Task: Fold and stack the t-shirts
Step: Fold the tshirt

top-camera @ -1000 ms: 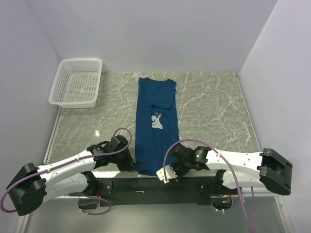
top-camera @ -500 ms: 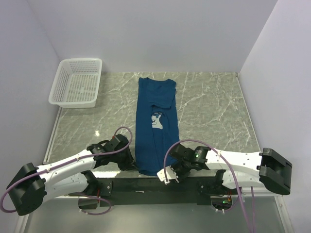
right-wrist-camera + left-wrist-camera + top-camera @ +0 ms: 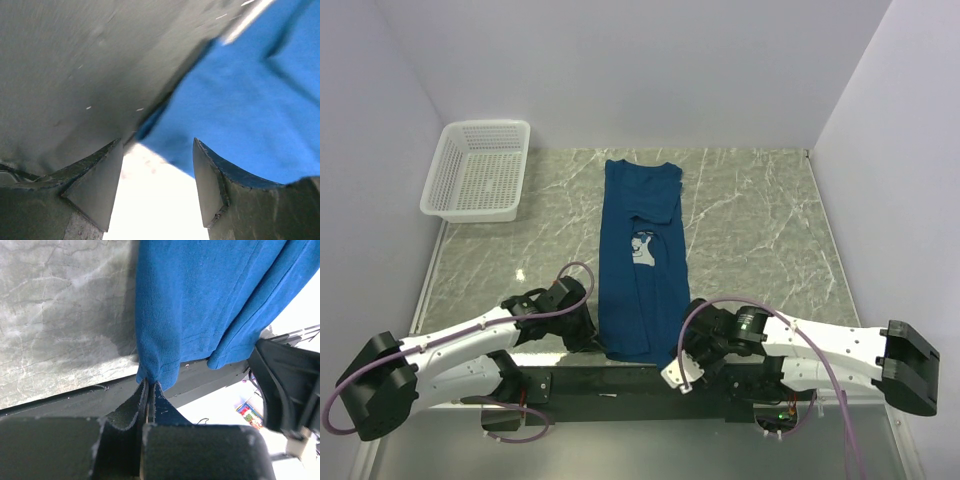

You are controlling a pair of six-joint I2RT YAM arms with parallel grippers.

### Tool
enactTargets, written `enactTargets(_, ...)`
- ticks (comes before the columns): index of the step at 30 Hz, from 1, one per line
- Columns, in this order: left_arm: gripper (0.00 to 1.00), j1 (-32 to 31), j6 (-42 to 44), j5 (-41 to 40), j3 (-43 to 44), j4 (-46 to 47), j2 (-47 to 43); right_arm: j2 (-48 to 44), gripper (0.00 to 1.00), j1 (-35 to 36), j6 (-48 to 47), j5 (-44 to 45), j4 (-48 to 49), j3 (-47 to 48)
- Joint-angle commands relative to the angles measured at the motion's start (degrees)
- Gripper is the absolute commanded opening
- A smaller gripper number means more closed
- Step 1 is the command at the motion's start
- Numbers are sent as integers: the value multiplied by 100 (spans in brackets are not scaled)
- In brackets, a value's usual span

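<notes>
left end effector [image 3: 148, 386] pinches the near hem corner of the t-shirt [image 3: 642, 250], we judge for a lengthwise fold; right end effector [image 3: 157, 150] gapes wide, empty.

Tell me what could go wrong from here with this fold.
1. Only the left hand pinches the t-shirt hem; the right hand is open, gripping nothing. Lifting now would likely skew the fold.
2. The pinch holds just a thin corner, so it may slip out.
3. The hem hangs past the table near edge and could snag on the frame below.
</notes>
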Motion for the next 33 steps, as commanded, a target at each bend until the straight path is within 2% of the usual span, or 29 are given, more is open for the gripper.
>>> enactTargets(1, 1, -13, 116, 121, 119, 218, 69, 83, 65, -42, -311, 183, 328, -228)
enactTargets(13, 1, -13, 89, 183, 119, 245, 69, 488, 61, -68, -382, 279, 794, -255)
enactTargets(23, 1, -13, 159, 235, 199, 218, 122, 566, 55, -130, -601, -98, 232, 282)
enactTargets(33, 1, -14, 151, 253, 163, 209, 86, 918, 51, -121, -523, -98, 557, 159)
